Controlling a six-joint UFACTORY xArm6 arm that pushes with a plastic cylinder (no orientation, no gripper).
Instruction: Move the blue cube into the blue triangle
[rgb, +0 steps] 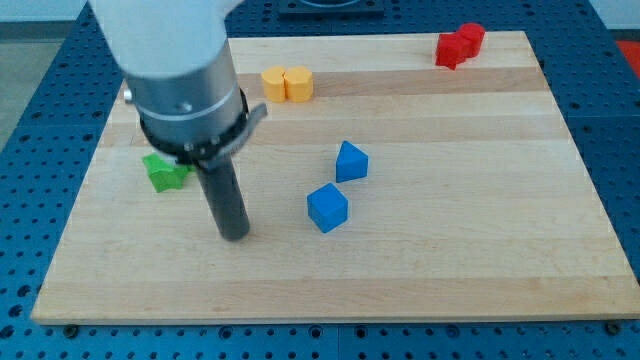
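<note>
The blue cube lies on the wooden board near the middle. The blue triangle sits just above it and slightly to the view's right, a small gap apart. My tip rests on the board to the view's left of the blue cube, about a cube's width and a half away and slightly lower.
A green block lies at the view's left, partly hidden behind the arm. Two yellow blocks sit together near the top centre. Two red blocks sit at the top right corner. The arm's body covers the top left.
</note>
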